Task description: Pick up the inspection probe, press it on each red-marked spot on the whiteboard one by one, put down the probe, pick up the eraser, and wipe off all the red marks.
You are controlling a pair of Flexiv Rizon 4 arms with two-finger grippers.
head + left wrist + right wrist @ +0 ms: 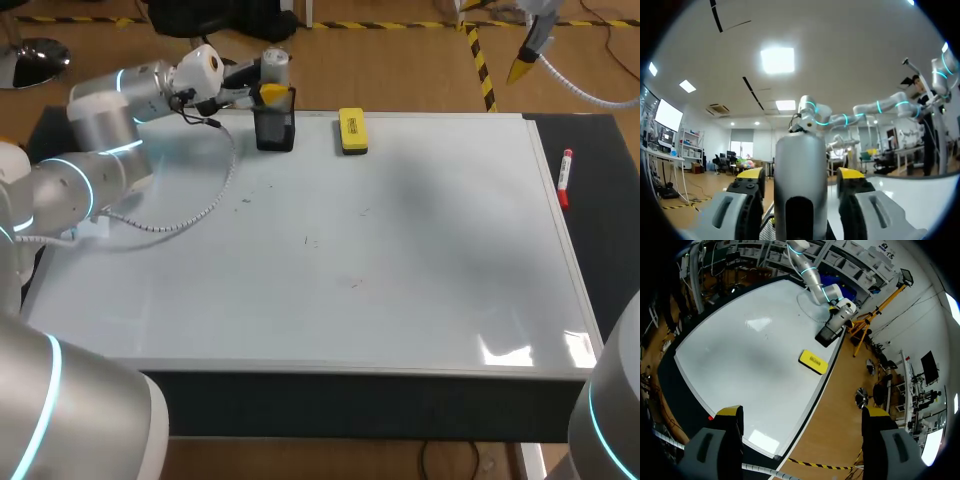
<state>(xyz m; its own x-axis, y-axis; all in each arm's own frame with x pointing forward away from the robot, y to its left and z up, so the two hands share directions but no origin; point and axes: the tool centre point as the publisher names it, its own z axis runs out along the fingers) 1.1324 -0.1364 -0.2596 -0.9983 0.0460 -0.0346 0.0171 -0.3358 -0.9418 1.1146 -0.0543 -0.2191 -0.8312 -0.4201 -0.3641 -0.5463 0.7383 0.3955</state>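
red marker [565, 178] | lying on black table [603, 262] | black holder [274, 131] upright

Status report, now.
Left gripper open, fingers straddling probe at holder. Right gripper open, empty, above whiteboard. Eraser at its far edge. Red marker lies off the board.

Nothing here is legible to me. The yellow eraser [352, 131] [813, 362], lying at the far edge of the whiteboard [430, 310], has a small dark strip of print on its top face, but the characters are too small to make out. The faint strokes [312, 241] near the middle of the board are loose scribbles, not letters or numbers. The red marker [565, 177], on the right just off the board, has a white band on which I can read nothing.
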